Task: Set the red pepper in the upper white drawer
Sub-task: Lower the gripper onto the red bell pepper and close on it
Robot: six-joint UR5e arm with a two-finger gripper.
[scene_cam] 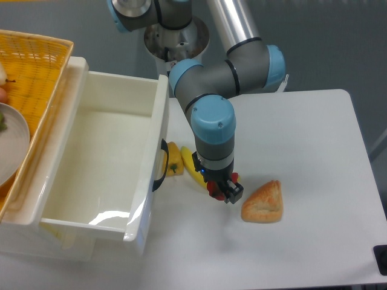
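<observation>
Camera view: I see one fixed view from above the tabletop (302, 139).
Claw: my claw (222, 188) points down, well above the tabletop, clamped on the red pepper (214, 188).
Red pepper: between the fingers, mostly hidden.
Upper white drawer (151, 145): left of the claw, pulled open.
Banana (192, 168): just left of the claw.
Pastry (263, 203): just right.

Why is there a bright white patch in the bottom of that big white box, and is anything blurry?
Fixed camera: the patch is glare, room light mirrored on the upper white drawer floor's glossy plastic; soft shadows lie under the gripper and pastry; the red pepper is mostly hidden by the gripper, and the picture is slightly soft overall.
</observation>
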